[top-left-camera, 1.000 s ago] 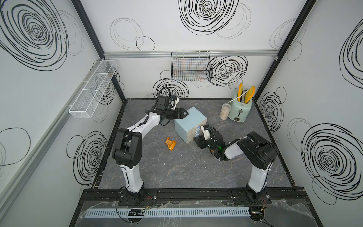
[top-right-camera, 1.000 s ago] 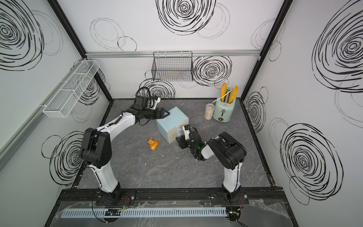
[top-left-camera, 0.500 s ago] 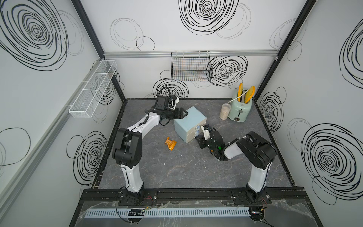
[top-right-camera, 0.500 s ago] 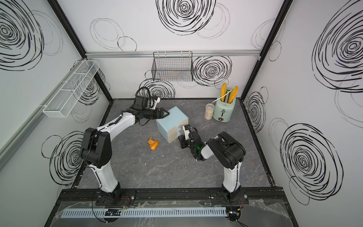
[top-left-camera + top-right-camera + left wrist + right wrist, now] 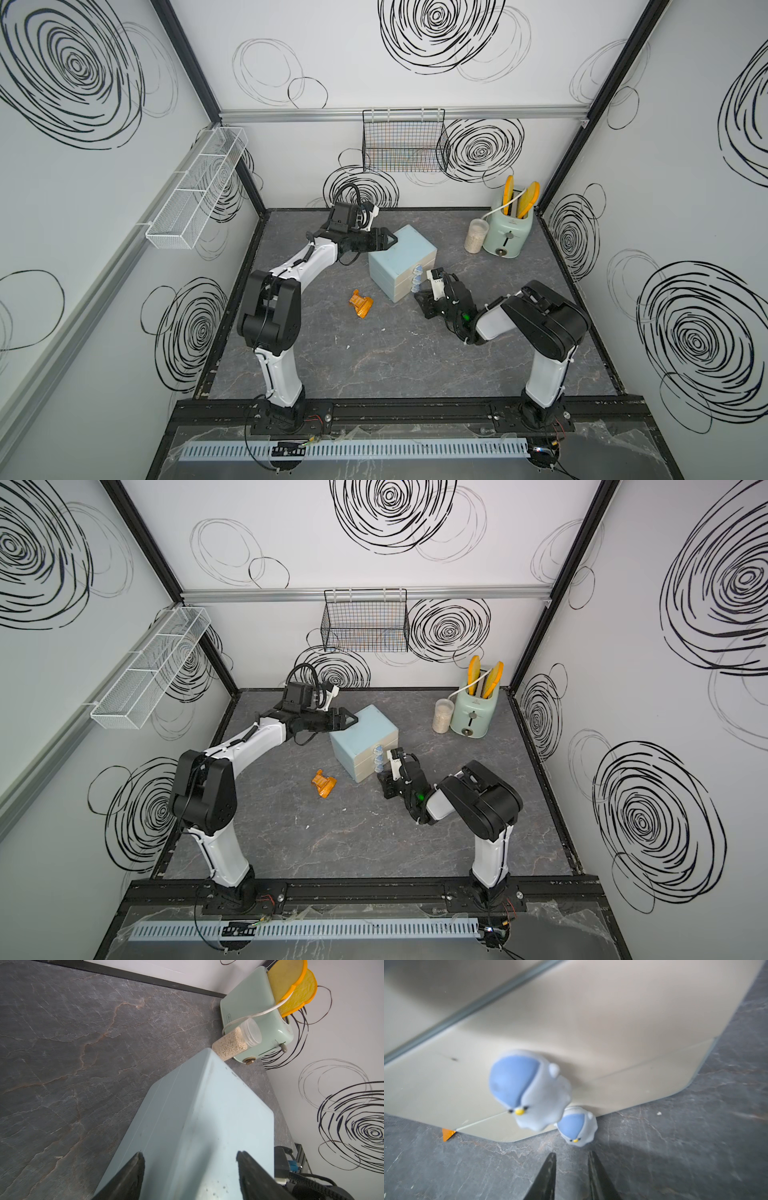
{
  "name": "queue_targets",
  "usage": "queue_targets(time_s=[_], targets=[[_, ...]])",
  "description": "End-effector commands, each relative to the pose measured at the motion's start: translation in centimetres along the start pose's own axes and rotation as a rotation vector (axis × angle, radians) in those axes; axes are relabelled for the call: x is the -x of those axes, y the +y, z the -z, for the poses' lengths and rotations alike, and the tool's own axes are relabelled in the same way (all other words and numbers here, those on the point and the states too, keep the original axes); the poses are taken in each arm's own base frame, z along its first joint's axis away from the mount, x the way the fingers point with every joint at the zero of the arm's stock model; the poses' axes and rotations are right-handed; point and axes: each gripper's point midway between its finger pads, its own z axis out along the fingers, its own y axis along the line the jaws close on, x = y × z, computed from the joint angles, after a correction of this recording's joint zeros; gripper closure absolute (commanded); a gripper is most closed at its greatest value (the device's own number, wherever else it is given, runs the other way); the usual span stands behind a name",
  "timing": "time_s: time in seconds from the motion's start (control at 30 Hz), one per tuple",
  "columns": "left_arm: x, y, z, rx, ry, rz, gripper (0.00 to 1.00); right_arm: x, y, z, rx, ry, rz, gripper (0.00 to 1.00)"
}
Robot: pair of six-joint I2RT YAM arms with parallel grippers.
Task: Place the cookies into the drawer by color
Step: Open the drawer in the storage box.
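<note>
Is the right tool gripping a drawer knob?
No, the right tool is open, short of the nearest knob, nothing between its tips.

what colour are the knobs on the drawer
The knobs are pale grey-white with a blue patch and a yellow beak; clearest in the right wrist view.

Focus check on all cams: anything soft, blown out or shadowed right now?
Right wrist: the drawer front and the larger-looking knob are soft, the smaller-looking knob a little crisper, and the tabletop veins read clearly. Left wrist: sharp on the toaster and jar, a patch of glare on the box top between the fingers. In both top views: even light, sharp, no blown-out areas.
</note>
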Motion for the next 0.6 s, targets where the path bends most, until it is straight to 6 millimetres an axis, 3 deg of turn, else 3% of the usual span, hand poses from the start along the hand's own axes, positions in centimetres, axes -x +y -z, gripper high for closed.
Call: queue_targets(time_s=[0.0,0.17,0.57], targets=[[0.5,0.5,-0.2,0.001,-0.024,-0.004,0.25,1.0,0.5,0.3,0.016,-0.047,-0.01,0.57],[0.4,0.5,-0.3,-0.003,-0.022,-0.001,0.25,1.5,0.2,-0.3,0.004,-0.079,-0.029,0.47],[0.4,0.6,-0.3,0.005,-0.019,-0.003,0.26,1.9,0.5,-1.8,0.013,-0.091,-0.015,0.48]])
